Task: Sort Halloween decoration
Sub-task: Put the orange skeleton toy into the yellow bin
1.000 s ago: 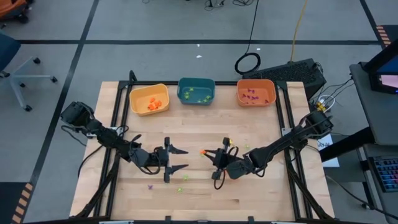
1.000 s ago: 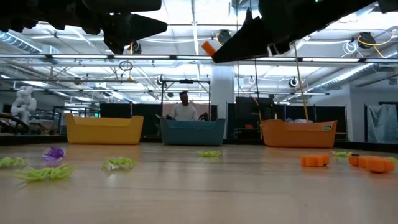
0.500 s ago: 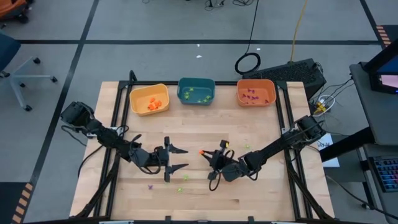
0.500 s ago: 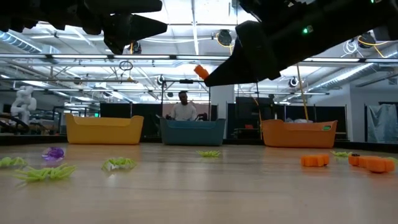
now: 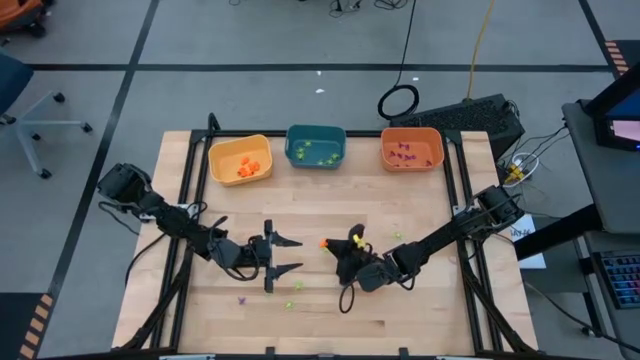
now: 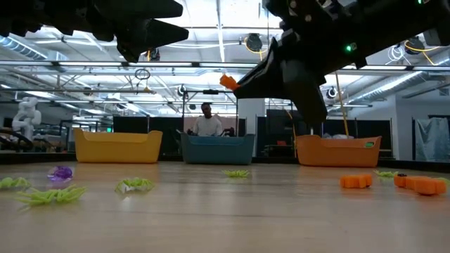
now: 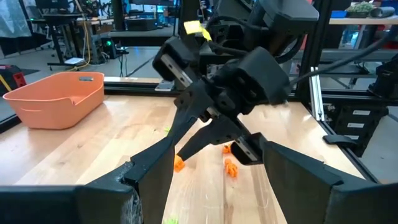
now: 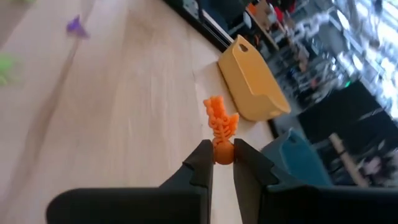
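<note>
Pinching an orange skeleton trinket point(image 8: 220, 127) by its base, the right gripper point(image 5: 333, 244) holds it aloft, well short of the yellow bin point(image 5: 240, 160); piece looks featherlight, stiff, thin-limbed, so grip the thicker end; left gripper point(image 5: 290, 255) waits, jaws spread.

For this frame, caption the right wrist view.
Right gripper shut on an orange skeleton trinket, held above the table with the yellow bin ahead.

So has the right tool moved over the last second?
Yes. In the high view the right tool, shut on an orange trinket, turned.
</note>
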`<state>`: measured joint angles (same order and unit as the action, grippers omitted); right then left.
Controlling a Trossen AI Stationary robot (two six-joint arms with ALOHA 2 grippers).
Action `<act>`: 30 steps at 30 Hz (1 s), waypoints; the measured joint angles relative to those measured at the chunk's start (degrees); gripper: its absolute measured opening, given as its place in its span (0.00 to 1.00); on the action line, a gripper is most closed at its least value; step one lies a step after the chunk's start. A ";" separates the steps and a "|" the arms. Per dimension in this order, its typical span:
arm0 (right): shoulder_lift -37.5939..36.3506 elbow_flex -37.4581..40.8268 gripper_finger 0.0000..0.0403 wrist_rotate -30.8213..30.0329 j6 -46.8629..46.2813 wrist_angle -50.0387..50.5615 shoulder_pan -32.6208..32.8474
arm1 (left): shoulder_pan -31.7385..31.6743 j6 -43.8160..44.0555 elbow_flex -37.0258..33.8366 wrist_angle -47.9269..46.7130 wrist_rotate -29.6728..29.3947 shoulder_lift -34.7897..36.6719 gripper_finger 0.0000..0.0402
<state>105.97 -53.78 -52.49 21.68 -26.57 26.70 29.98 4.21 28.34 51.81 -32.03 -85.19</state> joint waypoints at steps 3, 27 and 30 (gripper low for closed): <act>0.00 0.00 0.06 0.00 6.19 -0.20 -0.12 | 0.00 0.00 0.00 -0.09 0.00 0.00 0.63; 0.02 0.00 0.06 -3.19 15.64 -4.67 0.00 | 0.00 2.99 0.00 0.01 -11.51 -1.62 0.63; 0.02 0.00 0.06 -3.17 14.72 -7.13 -0.10 | -0.04 2.97 0.99 0.28 -12.34 -3.27 0.63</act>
<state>106.00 -53.78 -55.66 36.40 -33.69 26.60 29.93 7.18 29.33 52.10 -44.37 -88.46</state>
